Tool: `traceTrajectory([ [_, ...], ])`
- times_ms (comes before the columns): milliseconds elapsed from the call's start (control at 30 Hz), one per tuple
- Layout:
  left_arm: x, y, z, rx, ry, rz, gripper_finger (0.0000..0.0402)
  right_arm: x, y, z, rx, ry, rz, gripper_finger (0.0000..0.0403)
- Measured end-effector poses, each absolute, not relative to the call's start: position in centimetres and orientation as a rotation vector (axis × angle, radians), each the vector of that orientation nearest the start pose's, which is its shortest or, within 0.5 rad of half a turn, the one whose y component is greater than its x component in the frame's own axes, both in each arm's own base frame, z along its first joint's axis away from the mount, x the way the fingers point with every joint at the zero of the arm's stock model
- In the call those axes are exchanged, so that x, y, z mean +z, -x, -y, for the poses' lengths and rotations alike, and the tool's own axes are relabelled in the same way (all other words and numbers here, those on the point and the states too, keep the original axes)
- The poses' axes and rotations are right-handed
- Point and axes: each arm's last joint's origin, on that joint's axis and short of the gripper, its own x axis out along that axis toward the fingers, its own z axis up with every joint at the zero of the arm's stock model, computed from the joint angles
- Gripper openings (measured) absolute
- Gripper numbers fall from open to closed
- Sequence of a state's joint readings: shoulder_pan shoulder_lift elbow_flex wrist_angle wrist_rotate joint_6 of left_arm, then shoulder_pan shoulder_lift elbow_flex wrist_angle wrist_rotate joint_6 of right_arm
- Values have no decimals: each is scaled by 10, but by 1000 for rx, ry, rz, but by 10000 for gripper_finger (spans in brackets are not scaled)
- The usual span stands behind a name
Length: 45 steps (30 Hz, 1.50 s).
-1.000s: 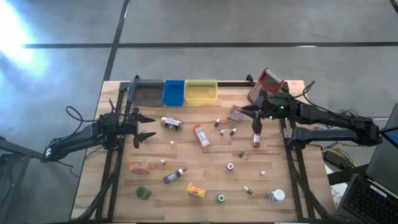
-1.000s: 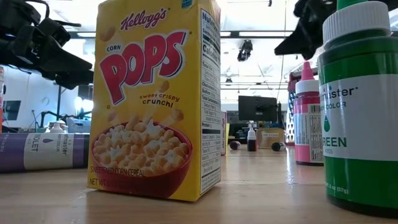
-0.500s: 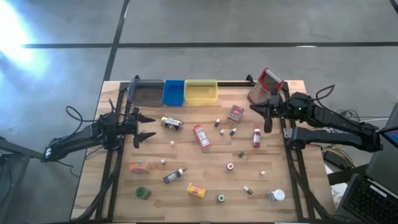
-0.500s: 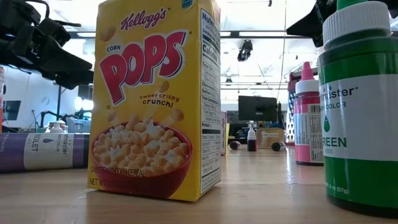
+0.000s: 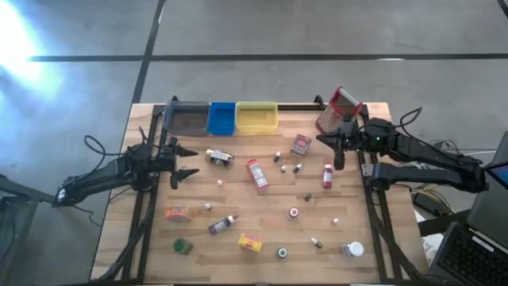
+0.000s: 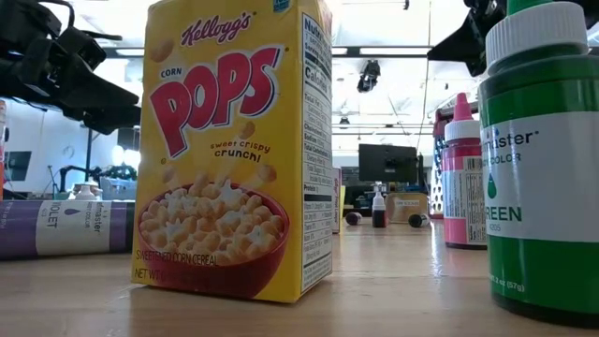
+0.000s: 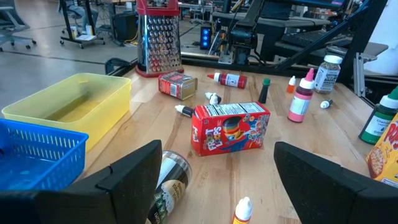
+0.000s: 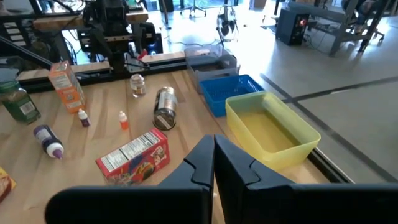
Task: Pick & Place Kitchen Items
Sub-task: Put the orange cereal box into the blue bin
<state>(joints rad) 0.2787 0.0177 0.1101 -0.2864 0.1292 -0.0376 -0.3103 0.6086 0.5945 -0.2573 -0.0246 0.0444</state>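
Observation:
Kitchen items lie scattered over the wooden table: a red box (image 5: 256,175), a dark jar (image 5: 219,157), a small tin (image 5: 301,144), a red-capped bottle (image 5: 327,176), an orange box (image 5: 176,212), a purple bottle (image 5: 223,224) and a yellow box (image 5: 250,243). Each rests on the tabletop. My left gripper (image 5: 189,162) hovers open at the left side, pointing at the jar (image 7: 165,186) and the red box (image 7: 230,127). My right gripper (image 5: 336,148) is shut and empty (image 8: 213,152), raised near the right edge, just right of the red-capped bottle.
Grey (image 5: 188,117), blue (image 5: 221,117) and yellow (image 5: 256,117) trays stand side by side along the far edge. A metal grater (image 5: 340,107) stands at the far right, close behind my right gripper. More small bottles and a white-capped jar (image 5: 352,249) lie toward the near edge.
My right gripper has drawn back from above the red-capped bottle toward the table's right edge, rising a little. The bottle lies where it was. My left arm has kept still.

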Motion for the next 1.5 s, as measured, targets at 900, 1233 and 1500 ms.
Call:
traceTrajectory([
  [900, 180, -88, -21, 154, 90, -99, 317, 264, -161, 51, -290, -115, -415, 8],
  [1233, 177, -88, -21, 143, 284, -125, 317, 260, -147, 48, -310, -147, -373, 8],
  [1500, 177, -88, -16, -4, 389, -144, 317, 282, -97, 32, -302, -102, -144, 8],
])
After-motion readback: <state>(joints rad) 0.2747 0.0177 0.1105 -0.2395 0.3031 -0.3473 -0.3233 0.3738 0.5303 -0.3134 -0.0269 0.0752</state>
